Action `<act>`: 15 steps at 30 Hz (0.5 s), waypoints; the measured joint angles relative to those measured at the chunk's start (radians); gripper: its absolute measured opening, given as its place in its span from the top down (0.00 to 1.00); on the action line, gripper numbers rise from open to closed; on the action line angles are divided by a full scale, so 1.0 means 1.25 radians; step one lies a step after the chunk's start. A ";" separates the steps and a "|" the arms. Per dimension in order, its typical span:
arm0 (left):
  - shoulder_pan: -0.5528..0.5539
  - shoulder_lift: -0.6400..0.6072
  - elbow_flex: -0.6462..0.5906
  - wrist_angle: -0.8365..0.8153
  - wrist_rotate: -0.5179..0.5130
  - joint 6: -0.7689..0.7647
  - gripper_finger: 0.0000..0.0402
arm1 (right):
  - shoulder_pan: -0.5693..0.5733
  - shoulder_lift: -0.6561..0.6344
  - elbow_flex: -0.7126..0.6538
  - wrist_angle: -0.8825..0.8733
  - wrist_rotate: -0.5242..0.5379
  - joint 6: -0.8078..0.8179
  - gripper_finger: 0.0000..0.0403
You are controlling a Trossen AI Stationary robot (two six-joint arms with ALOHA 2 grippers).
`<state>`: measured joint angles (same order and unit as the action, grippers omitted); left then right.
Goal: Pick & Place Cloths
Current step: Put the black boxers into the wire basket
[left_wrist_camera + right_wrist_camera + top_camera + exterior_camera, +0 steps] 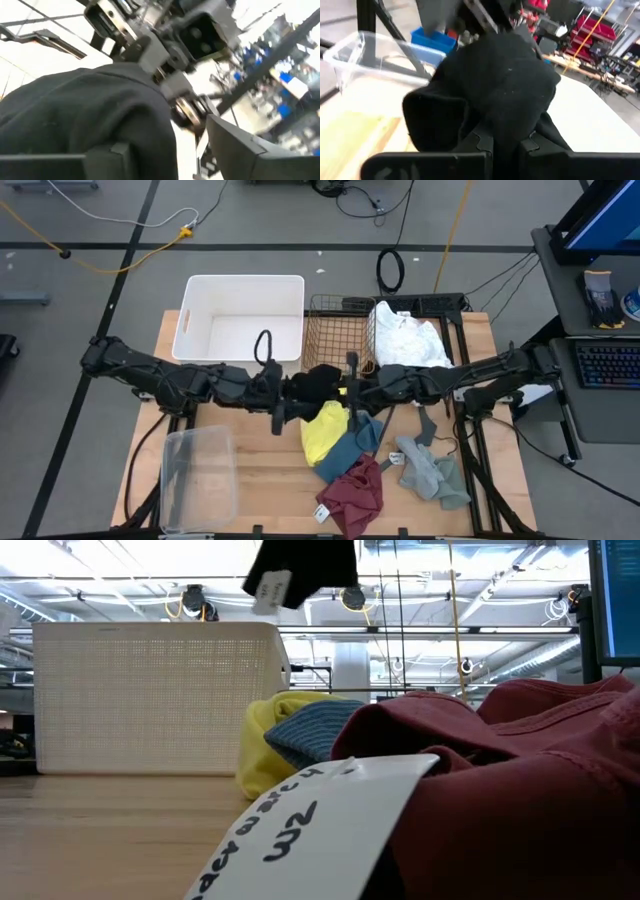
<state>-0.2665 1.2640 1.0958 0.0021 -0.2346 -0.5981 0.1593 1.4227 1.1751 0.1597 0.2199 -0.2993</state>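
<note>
A black cloth point(320, 383) is up in the air over the table's middle, between my two grippers. In the low view it shows at the top point(305, 570) with a white tag point(270, 590). My right gripper point(347, 387) comes from the table's right and is shut on it point(505, 145). My left gripper point(287, 391) comes from the left and is right against the same cloth point(85, 120), which covers one side of it. Below lie the yellow point(323, 430), blue-teal point(352, 445), maroon point(352, 495) and grey-green point(430, 470) cloths. A white cloth point(405, 340) rests right of the wire basket. My right gripper pinches a bunched fold of the black cloth point(502, 125) between its two fingers point(480, 142). The fingers come about level, from the table's right. The cloth is lifted clear of the table and bulges out beyond the fingers.
A white bin point(240, 320) stands at the far left, and the wire basket point(340, 330) is beside it. A clear tub point(197, 475) sits near left. A dark hanger point(430, 425) lies by the grey-green cloths. The maroon cloth point(520, 780) and its tag point(300, 830) fill the lower right of the low view.
</note>
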 joint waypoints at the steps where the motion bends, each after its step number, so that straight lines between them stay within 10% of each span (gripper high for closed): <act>1: 0.000 -0.013 0.000 -0.020 0.002 0.010 0.44 | 0.000 -0.007 0.000 -0.018 0.003 0.001 0.98; 15: -0.001 -0.236 0.001 -0.310 -0.047 0.046 0.38 | 0.001 -0.159 -0.001 -0.271 0.145 0.048 0.98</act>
<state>-0.2673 0.9687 1.0966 -0.3851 -0.2928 -0.5401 0.1603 1.2238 1.1740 -0.1786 0.4006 -0.2389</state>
